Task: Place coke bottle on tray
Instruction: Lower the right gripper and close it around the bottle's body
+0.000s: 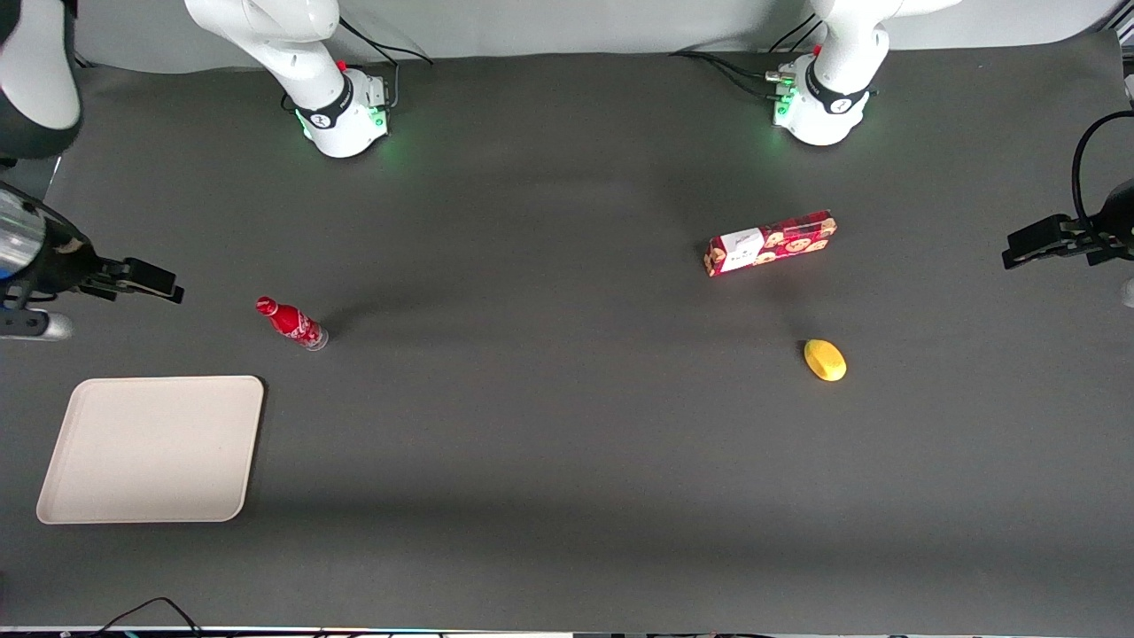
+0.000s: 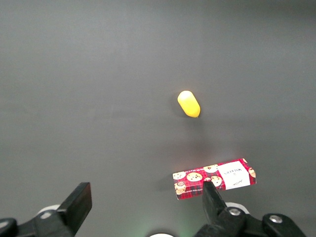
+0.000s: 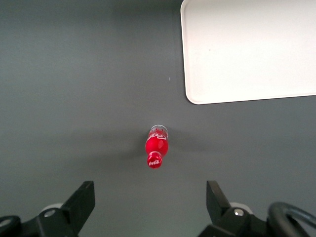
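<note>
Tray (image 1: 155, 450): nearest the front camera of all the things, flat on the desk (image 1: 549, 461) at the working arm's end; beige, rounded corners, low rim, nothing on it. It lies nearer the front camera than the pincer.
Coke bottle (image 1: 292, 322): lies on its side on the desk, apart from the tray and a little farther from the front camera than the tray's nearest corner. Red cap, white script on the label, clear base. In the right wrist view the bottle (image 3: 157, 147) sits below the pincer, between the lines of its two fingers, with the tray (image 3: 247, 54) close by but not touching.
Pincer (image 1: 146, 279): held above the desk near the working arm's edge, well apart from the bottle and touching nothing. Its fingers (image 3: 81, 200) are spread wide, with nothing between them.
Cookie box (image 1: 771, 243): long, red, lying flat toward the parked arm's end, well away from the pincer.
Yellow object (image 1: 825, 360): small and rounded, near the cookie box, closer to the front camera than the box.
</note>
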{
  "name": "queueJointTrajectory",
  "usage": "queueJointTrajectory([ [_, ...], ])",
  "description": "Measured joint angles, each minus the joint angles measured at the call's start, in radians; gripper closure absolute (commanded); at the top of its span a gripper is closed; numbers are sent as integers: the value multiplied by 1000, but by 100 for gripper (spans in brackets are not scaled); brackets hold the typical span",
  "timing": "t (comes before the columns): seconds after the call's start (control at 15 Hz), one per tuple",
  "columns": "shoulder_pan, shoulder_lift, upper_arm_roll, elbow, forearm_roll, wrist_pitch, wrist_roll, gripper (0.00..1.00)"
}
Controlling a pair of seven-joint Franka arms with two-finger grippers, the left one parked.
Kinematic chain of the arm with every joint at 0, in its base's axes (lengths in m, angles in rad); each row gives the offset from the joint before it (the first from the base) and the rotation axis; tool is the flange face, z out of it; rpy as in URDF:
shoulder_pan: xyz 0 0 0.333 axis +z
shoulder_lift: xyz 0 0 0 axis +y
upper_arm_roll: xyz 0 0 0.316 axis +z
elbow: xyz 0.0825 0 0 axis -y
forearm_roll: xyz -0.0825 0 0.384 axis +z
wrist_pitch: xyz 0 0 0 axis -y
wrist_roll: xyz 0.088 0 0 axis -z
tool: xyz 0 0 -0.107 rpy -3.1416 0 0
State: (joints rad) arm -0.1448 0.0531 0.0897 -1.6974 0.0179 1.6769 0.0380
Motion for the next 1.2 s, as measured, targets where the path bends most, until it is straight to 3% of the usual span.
queueJointTrajectory([
  [0.73, 0, -49, 14, -509, -8, 504, -8, 0],
  [1.2, 0, -53, 17, -707, -22, 742, -26, 0],
])
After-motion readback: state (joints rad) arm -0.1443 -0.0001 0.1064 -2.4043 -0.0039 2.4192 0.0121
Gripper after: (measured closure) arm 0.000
